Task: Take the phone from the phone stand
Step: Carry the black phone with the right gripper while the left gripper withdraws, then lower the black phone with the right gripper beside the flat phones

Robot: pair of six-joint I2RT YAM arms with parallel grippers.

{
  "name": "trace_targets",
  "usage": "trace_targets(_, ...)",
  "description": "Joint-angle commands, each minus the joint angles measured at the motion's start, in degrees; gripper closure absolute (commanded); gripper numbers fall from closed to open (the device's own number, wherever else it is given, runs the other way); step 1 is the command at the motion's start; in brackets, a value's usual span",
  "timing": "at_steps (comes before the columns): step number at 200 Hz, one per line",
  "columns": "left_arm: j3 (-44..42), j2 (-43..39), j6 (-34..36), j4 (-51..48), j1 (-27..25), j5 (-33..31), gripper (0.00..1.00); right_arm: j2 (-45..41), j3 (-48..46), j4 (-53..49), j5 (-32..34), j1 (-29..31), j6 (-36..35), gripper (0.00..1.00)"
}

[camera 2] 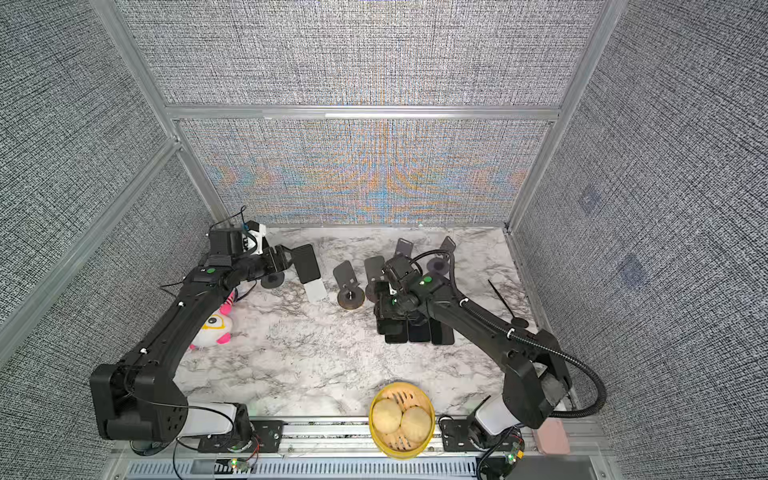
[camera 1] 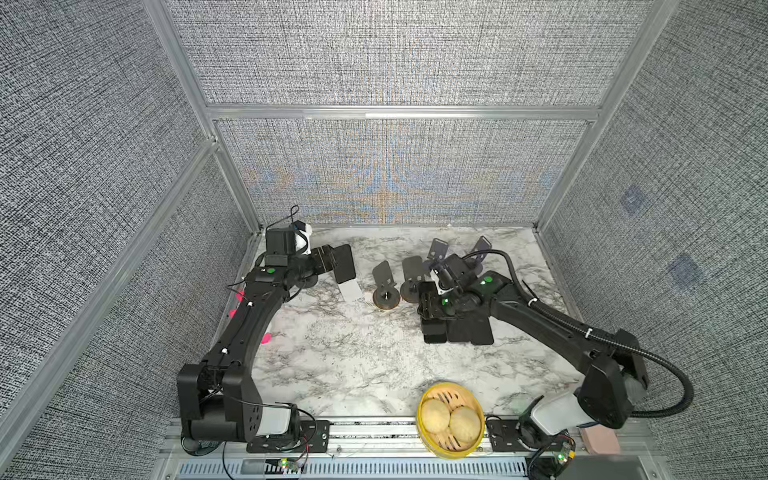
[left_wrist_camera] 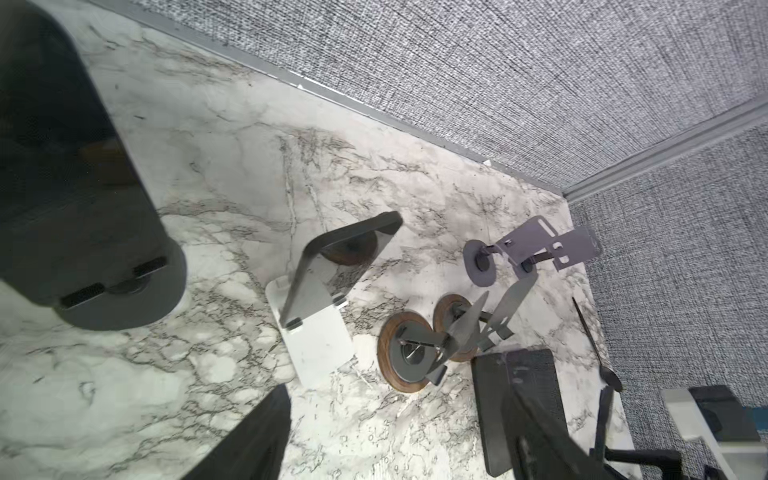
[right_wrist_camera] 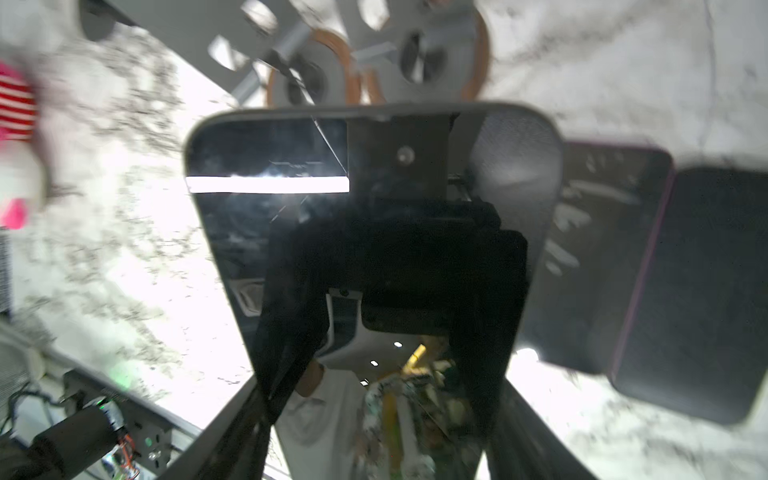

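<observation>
A black phone (camera 1: 345,264) leans on a white phone stand (camera 1: 351,291) at the back left; it also shows in the left wrist view (left_wrist_camera: 332,266). My left gripper (camera 1: 330,259) (left_wrist_camera: 399,415) is just left of it, open, with only bare table between its fingers. Another black phone (left_wrist_camera: 62,166) on a round dark stand is close beside that wrist. My right gripper (camera 1: 434,320) (right_wrist_camera: 382,415) is low at centre right, shut across the width of a black phone (right_wrist_camera: 374,208). Three more phones (right_wrist_camera: 602,249) lie flat beneath and beside it.
Empty stands are in the middle: two with brown bases (camera 1: 386,299) and two dark ones (camera 1: 438,249) further back. A yellow steamer (camera 1: 478,436) with two buns sits at the front edge. A plush toy (camera 2: 214,324) lies under the left arm, a black spoon (camera 2: 505,303) at right.
</observation>
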Motion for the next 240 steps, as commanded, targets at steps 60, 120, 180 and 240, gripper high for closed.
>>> trace_targets(60,-1.1,-4.3,1.9,-0.9,0.2,-10.2,0.19,11.8,5.7,-4.2,1.0,4.9,9.3,1.00)
trace_targets(120,-1.8,-5.2,1.8,0.3,0.2,-10.1,0.19,18.2,7.1,0.4,1.9,6.7,12.6,1.00)
trace_targets(180,-1.8,-5.0,1.3,0.1,0.2,-9.8,0.19,23.6,10.0,0.7,3.4,7.5,13.7,1.00)
trace_targets(240,-1.6,-4.7,1.2,-0.1,0.2,-9.8,0.19,26.9,11.1,1.8,4.4,7.7,13.9,0.96)
